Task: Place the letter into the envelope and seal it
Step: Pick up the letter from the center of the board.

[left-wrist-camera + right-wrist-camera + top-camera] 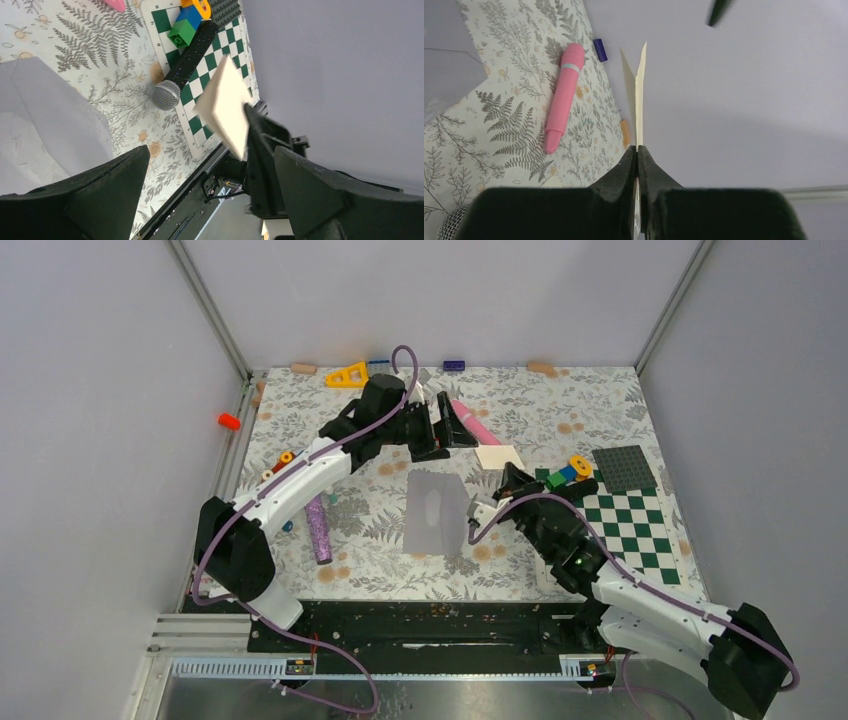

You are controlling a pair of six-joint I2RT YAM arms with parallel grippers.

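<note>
right gripper (637, 149) pinches letter (225, 107) | left gripper (448, 425) wide, empty | lead free edge into left gripper's jaws, left of fingertips (624, 167) (slowly; paper probably buckles)

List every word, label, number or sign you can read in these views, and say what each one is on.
No readable text in any of the three views.
letter: the faces that show are blank.
envelope: plain, no address, stamp or print shows.
small purple block: too small to tell whether it bears any marking.
</note>
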